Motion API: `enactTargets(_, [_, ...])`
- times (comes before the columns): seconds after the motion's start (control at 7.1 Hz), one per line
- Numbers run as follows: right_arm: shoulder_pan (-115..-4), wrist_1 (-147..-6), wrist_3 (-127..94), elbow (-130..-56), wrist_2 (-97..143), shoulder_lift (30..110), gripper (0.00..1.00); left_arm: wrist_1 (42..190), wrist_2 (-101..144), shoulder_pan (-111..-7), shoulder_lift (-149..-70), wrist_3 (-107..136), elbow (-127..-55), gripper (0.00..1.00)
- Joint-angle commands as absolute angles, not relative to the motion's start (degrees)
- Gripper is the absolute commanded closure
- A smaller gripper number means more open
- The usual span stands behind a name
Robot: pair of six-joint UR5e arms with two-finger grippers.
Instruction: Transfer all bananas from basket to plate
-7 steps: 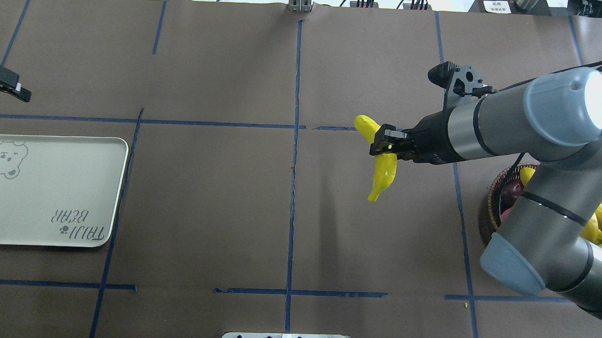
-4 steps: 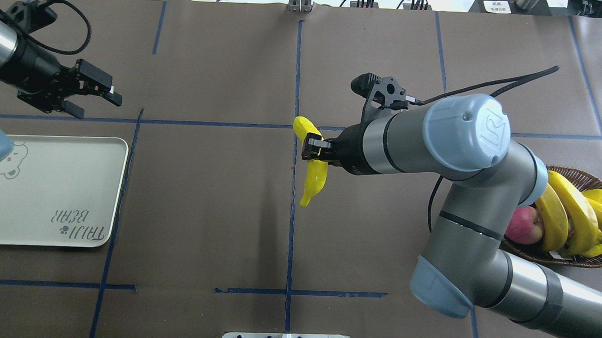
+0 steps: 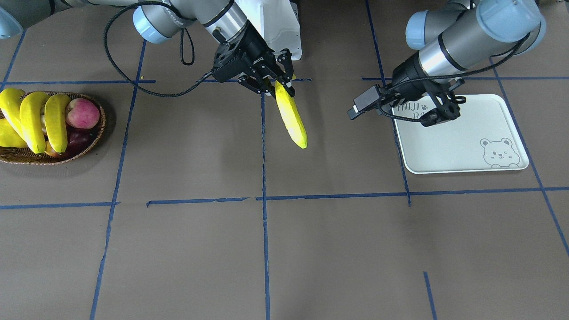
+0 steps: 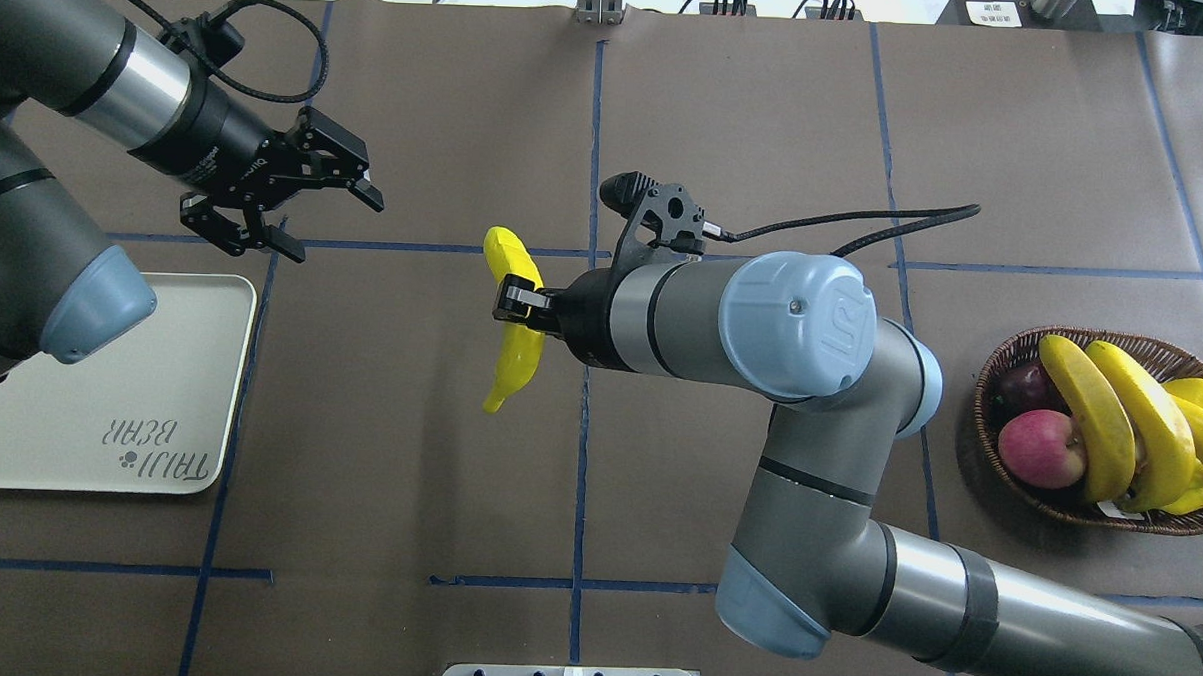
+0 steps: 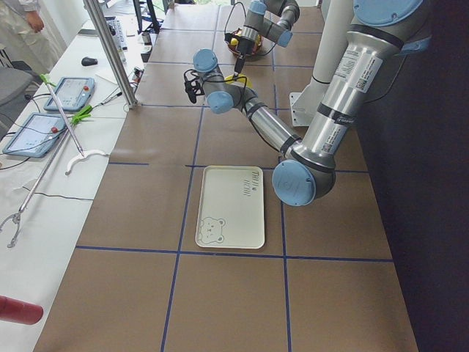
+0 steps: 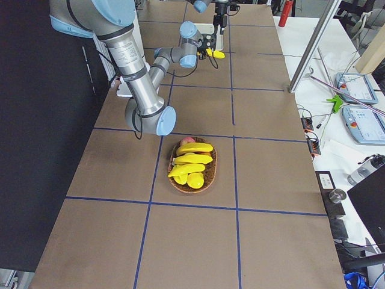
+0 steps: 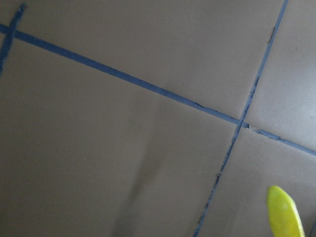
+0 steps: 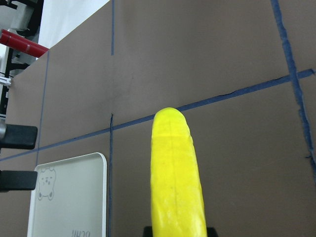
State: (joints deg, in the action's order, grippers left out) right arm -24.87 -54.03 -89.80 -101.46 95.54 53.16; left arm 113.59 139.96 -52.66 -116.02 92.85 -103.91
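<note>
While the left fingers (image 4: 364,192) stand spread, the banana (image 4: 519,353) hangs pinched between the right fingers (image 4: 516,297).

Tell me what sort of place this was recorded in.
Most likely a robotics lab set up for data collection: a left arm and right arm work over a paper-covered table gridded with blue tape, and touchscreen pendants lie on a white side bench.
</note>
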Motion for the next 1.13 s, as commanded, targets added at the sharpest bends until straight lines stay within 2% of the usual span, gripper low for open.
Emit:
enactTargets(0.0, [-22.9,-49.5,-93.1,-99.4,92.8,51.7,0.99,120.3,133.3,-47.8,-117.9,103.2,-103.4,0.0])
enactTargets(0.56, [-21.5,-49.4,-93.5,-99.7,91.3,51.5,0.97,121.3,127.4,-41.7,-118.2,105.7,-102.0,0.0])
enactTargets(0.7, [-21.4,-49.5,-93.5,-99.8,91.3,51.5,0.96,121.4,127.4,-41.7,-118.4,106.1,-101.8,0.08])
enactTargets(0.85, [-21.3,-49.4,-93.4,-99.8,91.3,51.5,0.95,121.4,127.4,-41.7,-118.6,108.3,-101.8,0.4])
enactTargets(0.99, [-21.1,-49.4,-93.4,-99.8,91.3,51.5,0.94,121.6,127.4,-41.7,-118.7,108.2,-101.8,0.63])
